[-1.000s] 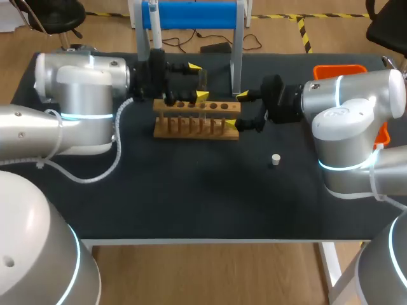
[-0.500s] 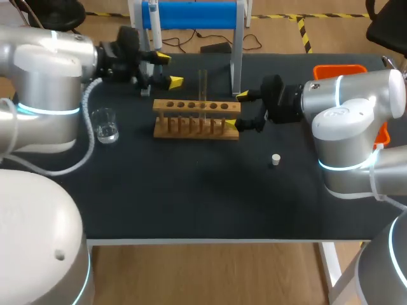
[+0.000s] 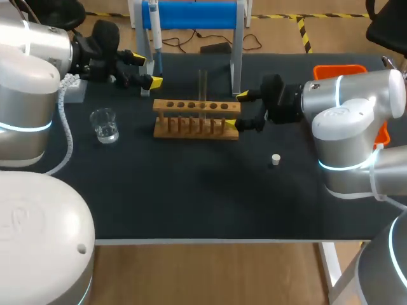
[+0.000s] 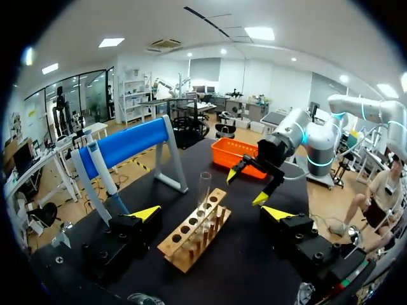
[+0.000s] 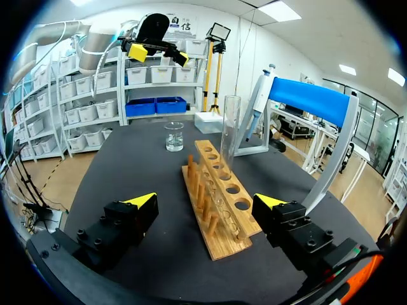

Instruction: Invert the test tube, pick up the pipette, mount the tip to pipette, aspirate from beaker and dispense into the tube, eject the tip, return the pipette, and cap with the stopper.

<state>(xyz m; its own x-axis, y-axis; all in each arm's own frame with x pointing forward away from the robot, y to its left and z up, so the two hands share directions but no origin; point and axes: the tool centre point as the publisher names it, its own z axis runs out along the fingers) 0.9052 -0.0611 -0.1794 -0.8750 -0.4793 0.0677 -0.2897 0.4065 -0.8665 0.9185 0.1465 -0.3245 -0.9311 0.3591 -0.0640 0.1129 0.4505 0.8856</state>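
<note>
Standing upright in the wooden rack (image 3: pixel 197 106), a clear test tube (image 3: pixel 203 84).

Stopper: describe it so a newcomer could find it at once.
Start at the wooden rack on the black table. Toward the right arm side and nearer the front edge, the stopper sits alone. It is the only small white plug; nothing touches it.

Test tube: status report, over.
Left gripper open, empty, near the hanging pipette. Right gripper open at end of wooden rack. Test tube upright in rack, uncapped; stopper on the table. Nothing in the way.
</note>
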